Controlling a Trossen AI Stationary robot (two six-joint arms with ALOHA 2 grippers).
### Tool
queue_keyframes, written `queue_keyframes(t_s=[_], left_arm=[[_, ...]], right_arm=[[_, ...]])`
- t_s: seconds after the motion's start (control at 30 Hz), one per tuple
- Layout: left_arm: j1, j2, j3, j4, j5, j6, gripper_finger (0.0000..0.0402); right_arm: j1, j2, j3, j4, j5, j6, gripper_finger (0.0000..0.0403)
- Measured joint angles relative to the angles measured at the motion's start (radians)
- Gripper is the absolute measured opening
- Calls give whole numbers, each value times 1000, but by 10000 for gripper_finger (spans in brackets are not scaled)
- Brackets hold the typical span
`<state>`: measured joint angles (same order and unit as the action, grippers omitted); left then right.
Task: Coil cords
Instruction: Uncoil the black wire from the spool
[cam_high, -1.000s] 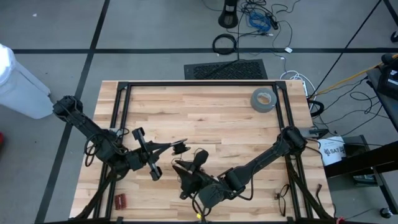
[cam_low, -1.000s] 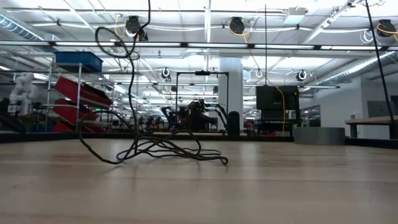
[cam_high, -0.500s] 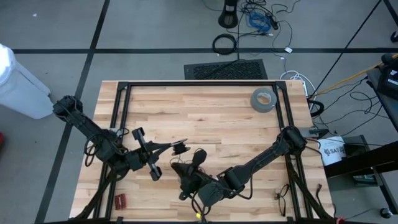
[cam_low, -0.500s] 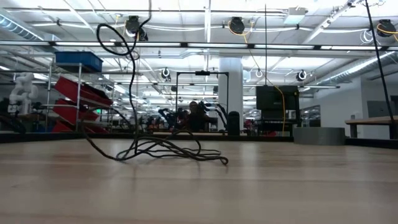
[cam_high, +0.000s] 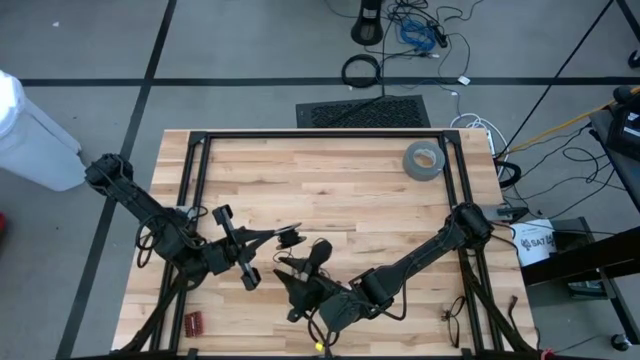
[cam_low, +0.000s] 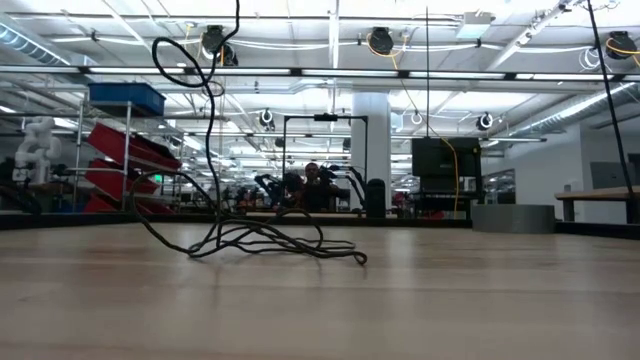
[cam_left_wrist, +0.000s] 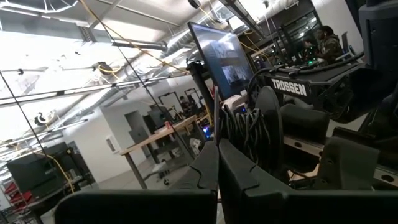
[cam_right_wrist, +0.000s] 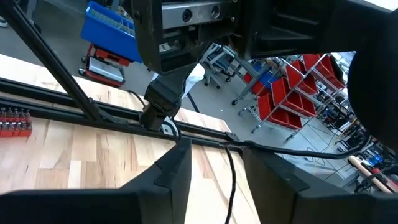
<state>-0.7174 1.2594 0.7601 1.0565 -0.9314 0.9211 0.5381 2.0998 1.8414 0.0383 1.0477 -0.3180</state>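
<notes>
The cord is a very thin black wire. In the low view it comes down from above the picture, makes loose loops (cam_low: 185, 65) in the air, and ends in a slack heap (cam_low: 270, 240) lying on the wooden table. My left gripper (cam_high: 283, 234) is over the table's near middle, its fingers level and pointing toward the table's right, shut on the cord's spool. My right gripper (cam_high: 305, 262) stands just nearer and to the right, open. In its wrist view the cord (cam_right_wrist: 230, 171) runs through the gap between its fingers (cam_right_wrist: 177, 168); I cannot tell whether they touch it. My left gripper pinches the rim of a small spool wound with the cord (cam_left_wrist: 216, 134) between the free ends of its two shut fingers. The fingers lie level and come from the table's left. From the spool the wire runs on toward my right gripper; the rest hangs slack, its lower end heaped on the table.
A grey tape roll (cam_high: 424, 159) lies at the table's far right. A small red rack (cam_high: 192, 322) lies at the near left corner. Black frame rails (cam_high: 320, 133) run along the table's far edge and sides. A thicker black cable ring (cam_high: 362, 70) lies on the floor beyond.
Both grippers have kept about where they were. The cord's hanging loops have swayed a little. The strand lying on the table at the heap's left in the low view has drawn in toward the heap.
</notes>
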Motion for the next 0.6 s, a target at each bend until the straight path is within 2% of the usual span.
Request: queue_keyframes(t_s=[0.13,0.27,0.6], left_arm=[[0,0,0,0,12,0,0],[0,0,0,-4,32,0,0],[0,0,0,-30,73,0,0]], right_arm=[[0,0,0,0,39,-8,107],[0,0,0,4,9,-23,89],[0,0,0,19,-29,-28,86]])
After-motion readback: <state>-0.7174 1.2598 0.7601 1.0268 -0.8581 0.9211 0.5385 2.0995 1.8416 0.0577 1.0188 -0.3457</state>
